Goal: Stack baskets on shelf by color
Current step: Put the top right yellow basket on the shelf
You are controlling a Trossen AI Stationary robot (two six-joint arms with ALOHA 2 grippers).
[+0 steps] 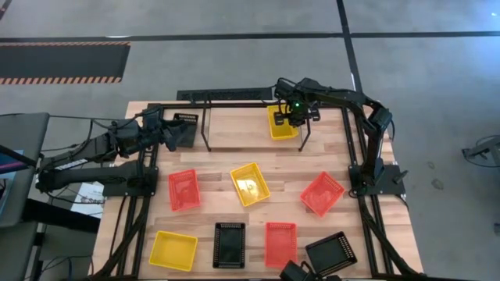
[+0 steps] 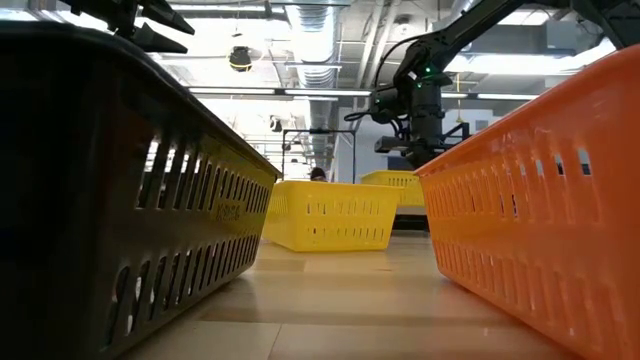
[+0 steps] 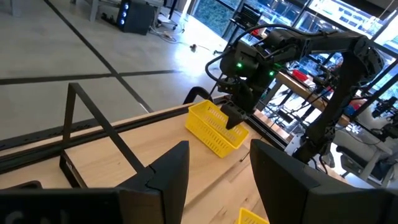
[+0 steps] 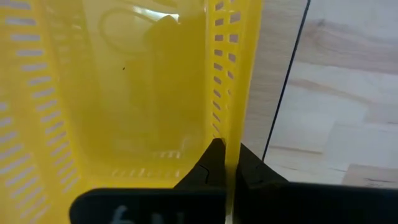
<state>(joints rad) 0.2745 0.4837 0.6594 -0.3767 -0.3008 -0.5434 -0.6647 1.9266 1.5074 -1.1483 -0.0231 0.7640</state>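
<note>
Pale wood forms the desk (image 1: pixel 219 129), on which the shelf (image 1: pixel 234 105) of thin black tubing is set along the far edge, between the two arms. The baskets are spread over the desk: nearer the camera side lie two red ones (image 1: pixel 183 190) (image 1: pixel 322 193), a yellow one (image 1: pixel 250 184) between them, and a front row of a yellow (image 1: pixel 173 250), a black (image 1: pixel 229 244), a red (image 1: pixel 280 243) and a black (image 1: pixel 331 254) basket. A black basket (image 1: pixel 182 133) is seen at the shelf's left end, right at the left claw (image 1: pixel 168 134); from the left wrist view its fingers (image 3: pixel 171 171) stand apart with nothing visibly pinched between them, and whether the black basket is touched cannot be told. The decisive relation is at the shelf's right end: a yellow basket (image 1: pixel 283 122) is held there by the right claw (image 1: pixel 293 119), which is clenched on one mesh wall, the wall being seen edge-on between the fingertips in the right wrist view (image 4: pixel 225 168). The basket hangs directly beneath that claw, its long axis running from the desk's far edge toward the near one, with a shelf upright (image 4: pixel 283 87) just beside the gripped wall. Neither arm is plainly the nearer one; setting this basket down is judged to turn on keeping that wall clear of the tubing.
</note>
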